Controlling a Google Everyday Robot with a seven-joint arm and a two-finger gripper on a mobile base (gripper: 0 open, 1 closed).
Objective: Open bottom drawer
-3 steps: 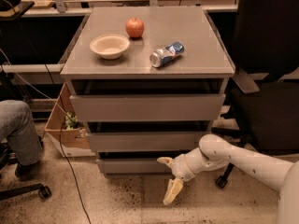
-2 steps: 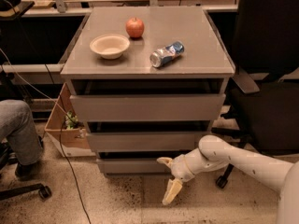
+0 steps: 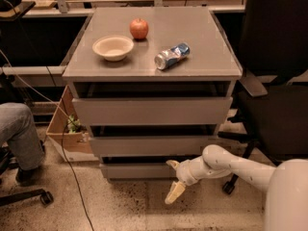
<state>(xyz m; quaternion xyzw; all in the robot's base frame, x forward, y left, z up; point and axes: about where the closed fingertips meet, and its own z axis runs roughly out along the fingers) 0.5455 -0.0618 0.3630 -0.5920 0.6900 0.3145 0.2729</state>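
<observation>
- I have the gripper [image 3: 169,182] low, just above the floor, at the right end of the bottom drawer [image 3: 134,171]. That drawer is the slimmest of the 3 grey fronts, at the foot of the cabinet.
- The jaws stand spread wide and hold nothing. 1 points up and left toward the drawer's top edge, and the other hangs down toward the floor.
- The drawer looks shut to me, with a dark gap above its front. I judge the pull has not begun.
- There is no handle, so I would hook the upper jaw into that gap, over the top lip. I cannot tell whether it touches the front.
- From there I would pull straight out along the drawer's run, slowly, with the wrist level so the jaw does not slip off.
- I would avoid bumping the middle front. A jolt could roll the can [image 3: 172,56] lying on its side on the counter [image 3: 207,37], near the bowl [image 3: 113,47] and the apple [image 3: 139,28].
- The black chair [image 3: 274,95] stands close beside the arm, so I would mind the elbow.
</observation>
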